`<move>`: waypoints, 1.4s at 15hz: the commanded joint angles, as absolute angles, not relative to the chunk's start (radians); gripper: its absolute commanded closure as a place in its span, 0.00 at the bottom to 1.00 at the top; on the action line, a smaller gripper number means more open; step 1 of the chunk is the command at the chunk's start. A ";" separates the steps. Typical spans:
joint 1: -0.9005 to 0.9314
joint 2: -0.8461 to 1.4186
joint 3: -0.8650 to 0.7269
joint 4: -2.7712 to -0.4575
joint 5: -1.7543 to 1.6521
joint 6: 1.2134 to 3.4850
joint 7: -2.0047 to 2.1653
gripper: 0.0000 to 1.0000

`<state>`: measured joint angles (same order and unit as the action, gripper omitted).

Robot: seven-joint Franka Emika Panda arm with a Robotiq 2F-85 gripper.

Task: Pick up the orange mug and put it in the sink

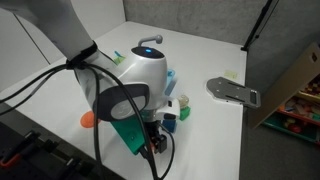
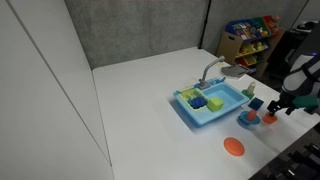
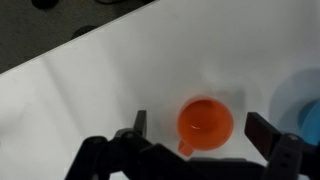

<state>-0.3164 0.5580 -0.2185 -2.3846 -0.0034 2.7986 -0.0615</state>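
Wrist view: the round orange mug (image 3: pixel 205 122) stands upright on the white tabletop (image 3: pixel 90 90), directly beneath your gripper (image 3: pixel 200 130). The jaws are spread wide and hold nothing, one on each side of the mug. Its small handle points toward the lower left, off the closing line, so a straight descent should suffice. The light-blue toy sink (image 2: pixel 222 112) lies nearby.

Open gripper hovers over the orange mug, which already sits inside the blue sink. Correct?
Not quite. The wrist view shows the orange mug standing on the white table, not inside the sink. The open gripper is indeed over it.
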 commanded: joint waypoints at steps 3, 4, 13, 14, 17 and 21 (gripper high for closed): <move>-0.320 0.610 -0.199 -2.333 0.009 2.808 -0.068 0.00; -0.320 0.615 -0.195 -2.328 0.010 2.811 -0.068 0.00; -0.320 0.666 -0.165 -2.285 0.030 2.820 -0.060 0.00; -0.321 0.672 -0.165 -2.280 0.031 2.821 -0.060 0.00; -0.317 0.692 -0.167 -2.266 0.031 2.823 -0.056 0.00; -0.314 0.714 -0.168 -2.250 0.030 2.824 -0.052 0.00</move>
<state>-0.3140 0.6887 -0.1720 -2.2754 0.0141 2.8071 -0.0598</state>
